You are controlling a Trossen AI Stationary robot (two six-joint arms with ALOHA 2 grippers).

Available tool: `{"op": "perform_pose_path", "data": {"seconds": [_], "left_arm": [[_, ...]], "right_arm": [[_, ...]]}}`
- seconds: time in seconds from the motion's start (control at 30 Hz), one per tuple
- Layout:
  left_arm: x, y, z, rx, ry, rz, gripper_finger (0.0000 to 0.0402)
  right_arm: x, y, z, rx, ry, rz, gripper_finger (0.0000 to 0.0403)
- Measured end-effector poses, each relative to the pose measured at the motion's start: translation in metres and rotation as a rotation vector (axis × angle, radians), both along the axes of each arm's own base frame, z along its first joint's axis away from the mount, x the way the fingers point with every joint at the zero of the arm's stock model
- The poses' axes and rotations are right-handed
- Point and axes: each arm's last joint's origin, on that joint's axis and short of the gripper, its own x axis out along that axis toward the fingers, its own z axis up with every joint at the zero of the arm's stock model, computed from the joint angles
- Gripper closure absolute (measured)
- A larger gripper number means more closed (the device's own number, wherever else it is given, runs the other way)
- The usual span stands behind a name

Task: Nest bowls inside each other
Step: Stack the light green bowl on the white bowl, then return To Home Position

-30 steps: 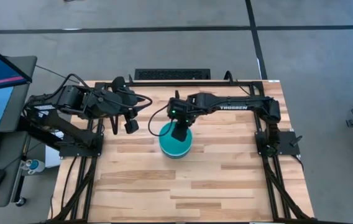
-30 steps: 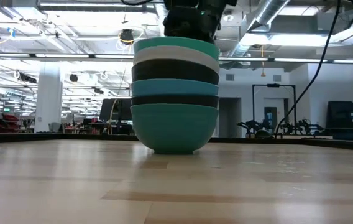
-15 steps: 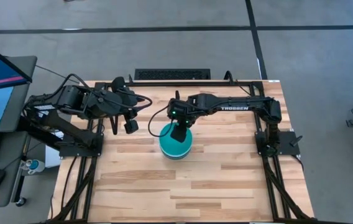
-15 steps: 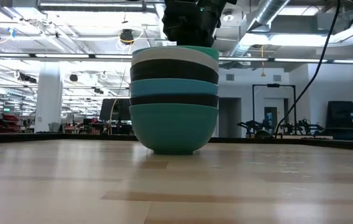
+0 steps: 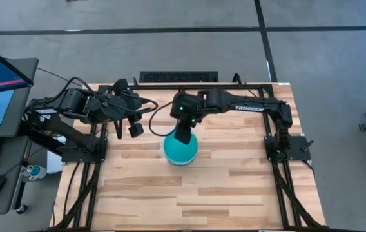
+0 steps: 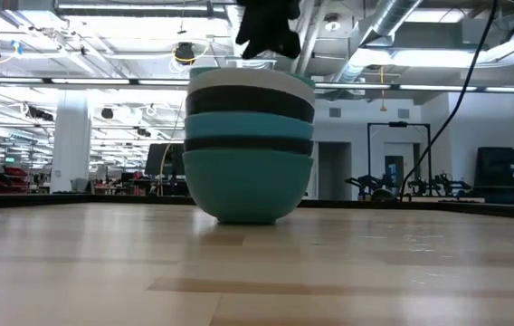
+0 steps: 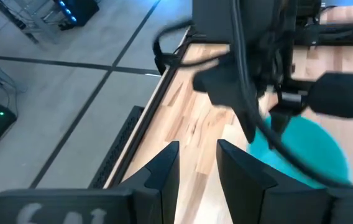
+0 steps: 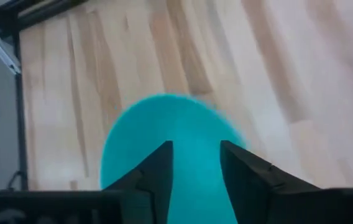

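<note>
Bowls (image 6: 248,145) stacked, centre of worktop (image 5: 234,187).
Right claw (image 5: 183,135) just above stack, fingers apart, empty. Left claw (image 5: 135,129) parked upper left, slightly open, empty.

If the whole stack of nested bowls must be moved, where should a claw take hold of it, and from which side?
Probably by the rim of the top bowl, coming straight down, one finger inside and one outside. The stack stands upright, and its rounded walls narrow to a small foot, a poor side hold. The right claw already hangs open above it; the left claw waits apart.
</note>
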Motion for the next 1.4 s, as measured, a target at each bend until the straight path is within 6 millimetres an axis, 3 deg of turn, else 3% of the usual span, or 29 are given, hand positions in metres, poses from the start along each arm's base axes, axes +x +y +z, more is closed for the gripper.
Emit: {"op": "perform_pose_path", "data": {"seconds": [0.27,0.43,0.53,0.8,1.03,1.13,1.23,1.33,1.4], "left_arm": [[-0.001,0.000,-0.001,-0.022,-0.003,0.017,0.0302],[0.000,-0.001,0.000,-0.044,-0.031,0.029,0.0302],[0.002,-0.002,0.002,-0.087,-0.071,0.035,0.0302],[-0.001,-0.006,-0.003,-0.129,0.046,-0.160,0.0302],[-0.008,-0.002,-0.010,-0.168,0.117,-0.068,0.0302],[-0.016,-0.001,-0.015,-0.191,0.176,-0.018,0.0302],[-0.020,0.001,-0.014,-0.186,0.140,0.028,0.0302],[-0.035,0.001,-0.002,-0.175,0.032,-0.046,0.0302],[-0.053,0.003,0.007,-0.177,-0.048,-0.091,0.0302]], "right_arm": [[-0.020,0.001,0.033,-0.053,0.070,0.015,0.0282],[-0.041,0.012,0.062,-0.051,0.131,0.044,0.0290],[-0.053,0.021,0.082,-0.068,0.082,0.092,0.0290],[-0.113,0.040,0.124,-0.112,-0.004,0.184,0.0291],[-0.154,0.038,0.152,-0.104,-0.101,0.119,0.0291],[-0.167,0.038,0.165,-0.095,-0.197,0.113,0.0291],[-0.185,0.042,0.189,-0.123,-0.411,0.211,0.0291],[-0.212,0.047,0.213,-0.103,-0.636,0.389,0.0291],[-0.233,0.047,0.221,-0.091,-0.687,0.435,0.0291]]}}
